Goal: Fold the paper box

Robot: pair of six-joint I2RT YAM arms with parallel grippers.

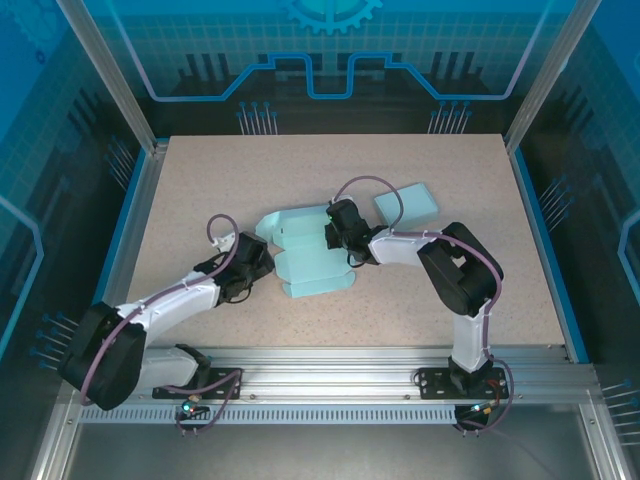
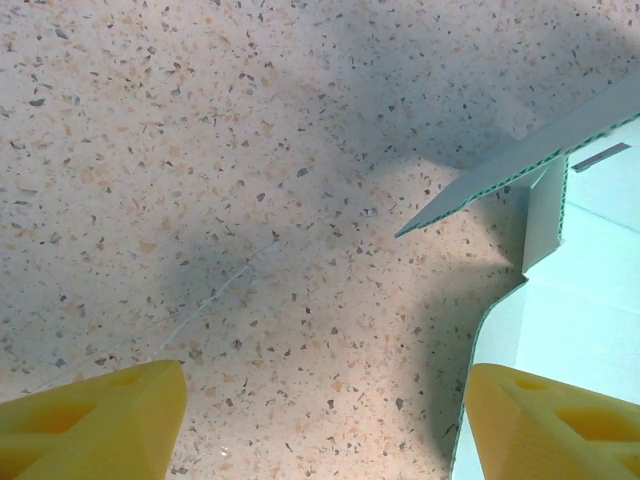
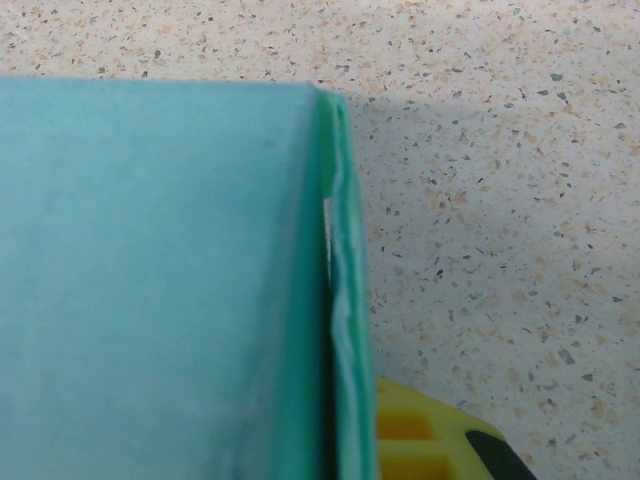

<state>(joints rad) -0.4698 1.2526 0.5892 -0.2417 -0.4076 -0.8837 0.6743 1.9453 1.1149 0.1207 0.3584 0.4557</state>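
Lying at centre of table, pale teal paper box part folded, flaps spread flat. Left gripper at box's left edge, jaws wide apart, only bare tabletop between them; its right finger over box edge. Right gripper on box's far right part, jaws closed on upright teal wall, yellow finger against it. Second teal piece apart, beyond right gripper.

No legible text, labels, brands, numbers or signs anywhere.
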